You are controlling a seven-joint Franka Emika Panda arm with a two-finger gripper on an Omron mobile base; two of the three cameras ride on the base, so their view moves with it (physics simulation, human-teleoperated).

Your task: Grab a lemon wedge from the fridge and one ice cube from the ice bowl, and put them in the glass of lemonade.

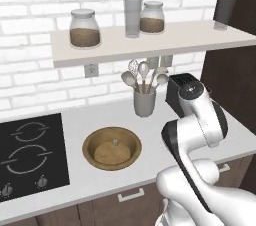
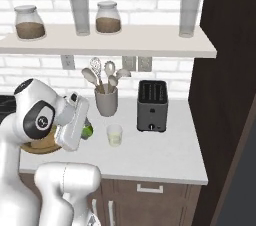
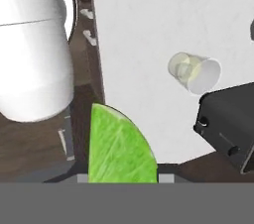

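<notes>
Jaws closed on the wedge [image 3: 121,148], bright green, at lower centre of the hand view, with the glass [image 3: 194,72] upper right on the counter [image 3: 144,29]; wedge likely light, soft, slippery: grip across flat faces, gently.

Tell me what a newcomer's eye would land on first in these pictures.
First, the bright green lemon wedge looming at the bottom of the hand view, held between the gripper's fingers above the counter's edge. Next, the small glass of lemonade on the white counter, between the grey utensil cup and the dark toaster. Then the wooden ice bowl beside the black cooktop, one tiny ice cube inside.
</notes>
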